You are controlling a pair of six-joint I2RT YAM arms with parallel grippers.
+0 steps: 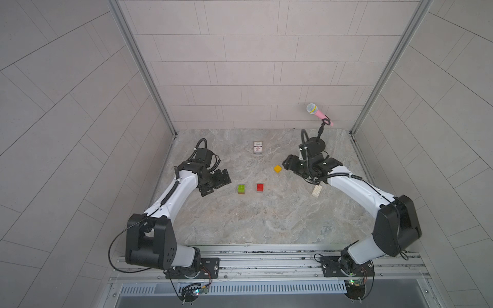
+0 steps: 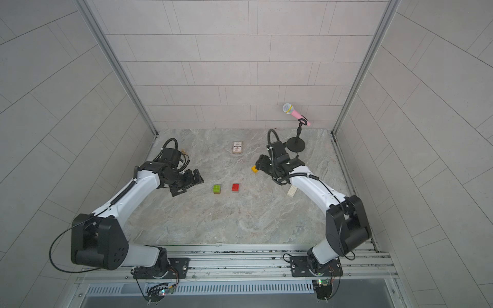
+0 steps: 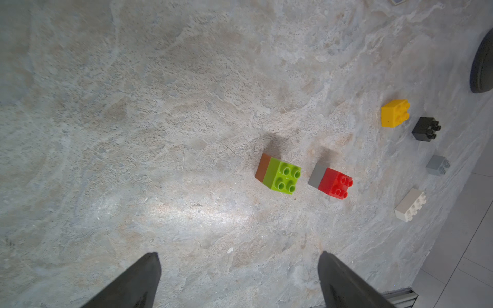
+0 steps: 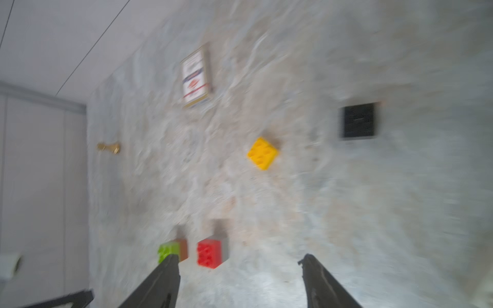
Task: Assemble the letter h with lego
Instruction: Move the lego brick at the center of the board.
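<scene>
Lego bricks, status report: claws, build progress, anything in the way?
Left claw and right claw open, empty. Green-on-brown stack, red-on-grey stack built; yellow brick, black brick, grey brick, white brick loose. Card box sits apart, not blocking.

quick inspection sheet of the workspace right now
surface: marbled grey stone tabletop, no spills seen
job's things: lime green brick on brown brick; red brick on grey brick; loose: yellow brick, black brick, second grey brick, long white brick
clutter: printed card box; brass pawn; pink toy microphone on black stand
hands: left hand open, empty; right hand open, empty
cables: black sleeved cables along both arms
surroundings: grey tiled walls; aluminium rail in front
</scene>
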